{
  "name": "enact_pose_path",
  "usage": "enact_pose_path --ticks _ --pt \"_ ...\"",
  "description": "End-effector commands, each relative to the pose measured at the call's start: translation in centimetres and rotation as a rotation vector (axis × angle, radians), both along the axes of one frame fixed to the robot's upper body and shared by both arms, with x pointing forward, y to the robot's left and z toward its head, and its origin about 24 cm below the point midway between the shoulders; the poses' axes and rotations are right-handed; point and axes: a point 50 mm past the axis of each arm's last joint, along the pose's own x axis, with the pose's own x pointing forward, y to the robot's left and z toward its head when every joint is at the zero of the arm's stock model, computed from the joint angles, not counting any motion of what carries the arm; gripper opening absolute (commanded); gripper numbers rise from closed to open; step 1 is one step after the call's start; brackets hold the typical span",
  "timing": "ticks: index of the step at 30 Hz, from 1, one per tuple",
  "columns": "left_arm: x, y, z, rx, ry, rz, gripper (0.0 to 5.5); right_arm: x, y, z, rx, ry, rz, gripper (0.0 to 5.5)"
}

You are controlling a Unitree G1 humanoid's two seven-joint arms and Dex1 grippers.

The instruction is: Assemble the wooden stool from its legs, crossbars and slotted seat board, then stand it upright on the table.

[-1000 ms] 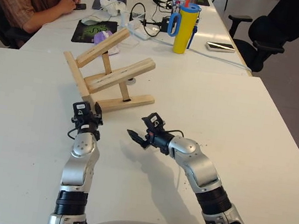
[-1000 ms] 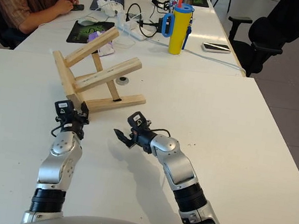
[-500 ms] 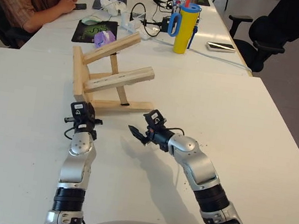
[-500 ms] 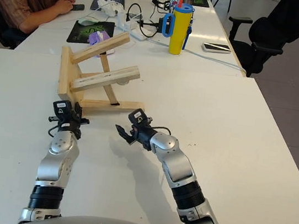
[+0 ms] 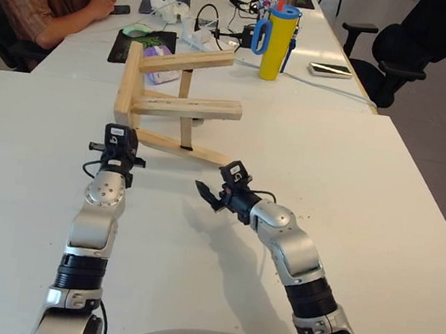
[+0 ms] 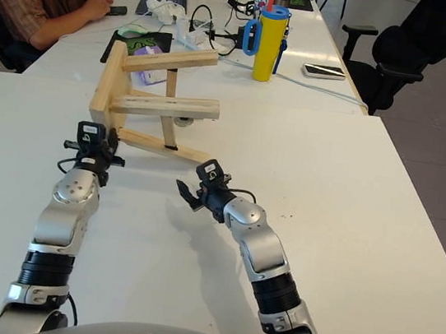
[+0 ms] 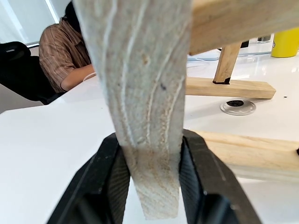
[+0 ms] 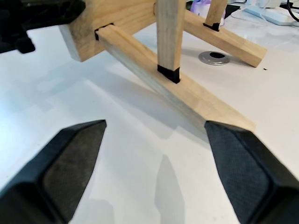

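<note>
The assembled wooden stool lies on its side on the white table. Its slotted seat board stands on edge at the left, and the legs point right. My left gripper is shut on the board's lower end, with a black finger pressed to each face. My right gripper hangs open just short of the tip of the lowest leg, which rests on the table. Nothing lies between its pads. A crossbar rises from that leg.
A round cable grommet sits in the table under the stool. On the desk behind stand a yellow bottle, a phone, cables and a mouse pad. A black chair is at the far right. Bare table stretches right of my arms.
The stool has swung round: its seat board went from leaning to upright, and the legs now lie nearly level. My left gripper moved left and away with the board. The right gripper barely shifted.
</note>
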Motion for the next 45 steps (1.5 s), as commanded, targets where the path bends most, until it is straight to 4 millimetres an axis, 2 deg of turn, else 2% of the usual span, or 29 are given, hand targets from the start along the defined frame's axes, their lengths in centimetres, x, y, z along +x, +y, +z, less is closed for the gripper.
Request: enact_pose_path --ticks 1,11,15,20,24,28,30,35,41,45 --pt "0.3 0.5 0.1 0.033 0.018 -0.005 1.31 1.0 -1.8 -0.7 -0.028 0.016 -0.107 3.93" --pt "0.7 -0.1 0.4 0.017 0.014 -0.042 1.31 3.1 -4.3 -2.4 -0.106 0.044 -0.218 3.93" --pt "0.9 -0.3 0.6 0.015 0.012 -0.061 1.31 3.8 -6.6 -3.2 -0.151 0.032 -0.322 3.35" --pt "1.1 -0.7 0.6 0.011 0.017 -0.088 1.31 4.8 -6.7 -4.1 -0.186 0.011 -0.362 2.53" --pt "1.3 -0.9 0.6 0.008 0.021 -0.101 1.31 5.5 -5.8 -4.8 -0.187 0.014 -0.348 1.89" --pt "1.4 -1.4 0.6 0.011 0.035 -0.144 1.31 6.0 -2.4 -4.4 -0.135 0.008 -0.246 1.28" --pt "1.5 -2.0 0.9 0.016 0.032 -0.183 1.31 5.8 -1.4 -4.3 -0.088 0.024 -0.229 0.92" --pt "1.7 -3.6 2.8 0.089 -0.02 -0.278 1.31 5.2 -1.0 -5.0 -0.034 0.068 -0.241 0.09" --pt "1.9 -4.7 4.3 0.186 -0.053 -0.351 1.31 4.8 -0.2 -5.0 0.038 0.102 -0.229 0.0" --pt "2.4 -5.1 5.9 0.368 -0.077 -0.409 1.31 4.7 0.0 -5.2 0.096 0.149 -0.251 0.0"
